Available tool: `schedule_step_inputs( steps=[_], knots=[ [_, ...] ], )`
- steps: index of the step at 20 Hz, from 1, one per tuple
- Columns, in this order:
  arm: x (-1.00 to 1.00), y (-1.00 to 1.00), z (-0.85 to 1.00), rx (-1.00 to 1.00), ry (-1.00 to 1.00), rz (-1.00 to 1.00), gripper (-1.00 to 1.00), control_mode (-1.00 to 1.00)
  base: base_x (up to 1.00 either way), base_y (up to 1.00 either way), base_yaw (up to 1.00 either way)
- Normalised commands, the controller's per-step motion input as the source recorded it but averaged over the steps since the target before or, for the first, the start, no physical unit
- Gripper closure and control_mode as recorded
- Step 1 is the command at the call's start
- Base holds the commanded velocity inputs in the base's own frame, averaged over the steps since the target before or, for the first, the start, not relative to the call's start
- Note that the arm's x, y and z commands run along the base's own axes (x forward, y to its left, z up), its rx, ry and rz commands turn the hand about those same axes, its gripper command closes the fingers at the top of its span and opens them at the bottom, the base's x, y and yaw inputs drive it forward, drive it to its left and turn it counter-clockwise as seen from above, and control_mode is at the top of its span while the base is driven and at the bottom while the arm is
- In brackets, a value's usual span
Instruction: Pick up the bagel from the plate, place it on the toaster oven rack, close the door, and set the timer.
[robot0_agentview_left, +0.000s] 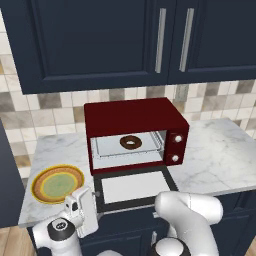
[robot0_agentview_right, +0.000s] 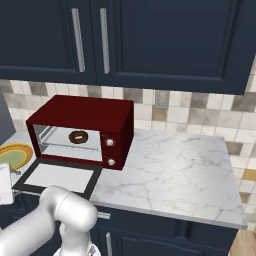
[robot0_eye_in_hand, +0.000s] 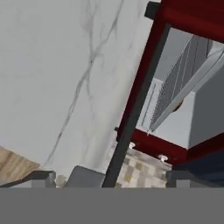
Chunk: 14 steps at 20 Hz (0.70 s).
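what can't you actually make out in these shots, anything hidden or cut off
- Gripper: hand view, finger tips cut by the bottom edge; the open jaws hold nothing.
- Door: left base view, right end of near edge hidden behind the arm.
- Plate: right base view, cut by the left edge.
- Bagel: sits on the rack; in the hand view a mere sliver behind the rack's wires.
- Knobs: markings too small.
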Motion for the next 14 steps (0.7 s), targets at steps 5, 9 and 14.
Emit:
schedule_step_inputs(
  steps=[5,9,14],
  knots=[
    [0.54,0.0,0.17,-0.04,0.0,0.02,-1.0,-1.0,0.0,0.0,0.0],
    [0.07,0.0,0.39,-0.14,-0.05,0.01,-1.0,-1.0,0.0,0.0,0.0],
    [0.01,0.0,0.62,-0.15,-0.14,0.03,-1.0,-1.0,0.0,0.0,0.0]
  ],
)
